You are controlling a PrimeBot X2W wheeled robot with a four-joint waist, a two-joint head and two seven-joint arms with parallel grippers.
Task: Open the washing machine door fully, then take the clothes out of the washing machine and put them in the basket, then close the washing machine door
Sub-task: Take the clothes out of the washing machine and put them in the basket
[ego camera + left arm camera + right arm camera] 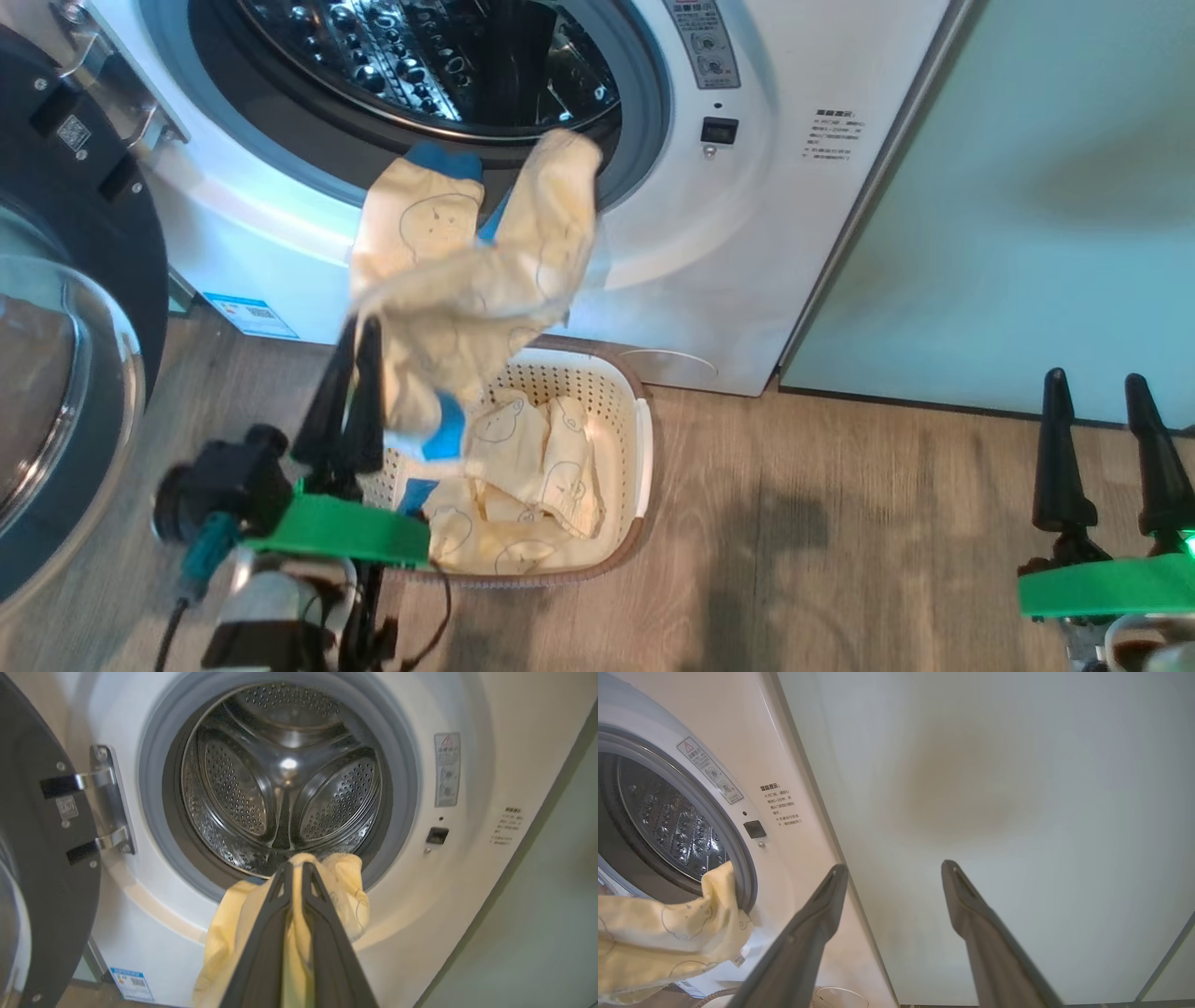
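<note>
Clothes: pale yellow bear-print soft garment with blue ends [467,271] is clamped in the left hand [359,329], hanging before the mouth of the white front-loading washing machine [747,215], above the cream perforated plastic basket [644,439] holding more pieces [532,457]. Right hand [1097,378] apart, idle. Best: carry over basket centre, lower, release so trailing end clears rim.

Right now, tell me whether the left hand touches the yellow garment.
Touching. The left wrist view shows the left hand shut on the garment, cloth pinched in its grip.
</note>
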